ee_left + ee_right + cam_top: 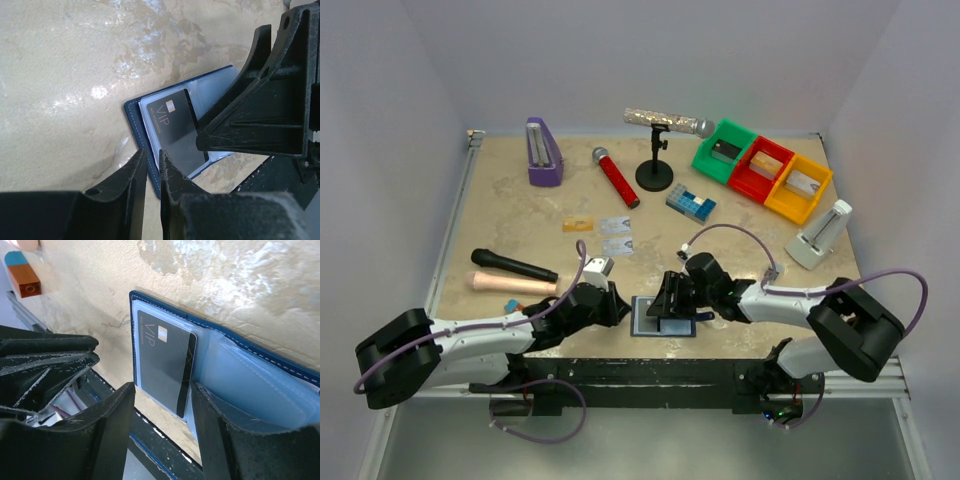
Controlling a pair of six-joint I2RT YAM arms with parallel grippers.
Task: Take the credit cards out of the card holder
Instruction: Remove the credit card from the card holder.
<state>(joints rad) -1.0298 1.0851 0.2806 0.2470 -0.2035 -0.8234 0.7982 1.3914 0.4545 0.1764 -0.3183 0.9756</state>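
tabletop [510,200]: mottled beige stone look, carrying everything below.
card holder [642,324]: lies open and flat near the tabletop's front edge, between the two tools, pale blue pockets facing up.
right tool [164,386]: fingers well apart, one on each side of the dark card's lower end, not closed on it.
left tool [152,157]: fingers a narrow slit apart at the card holder's left edge; I cannot tell whether they pinch it.
dark card [162,365]: marked VIP, lying tilted on the card holder's left pocket.
gold card [578,224]: flat on the tabletop, well behind the card holder.
silver-grey cards [614,224]: two, just beside the gold card.
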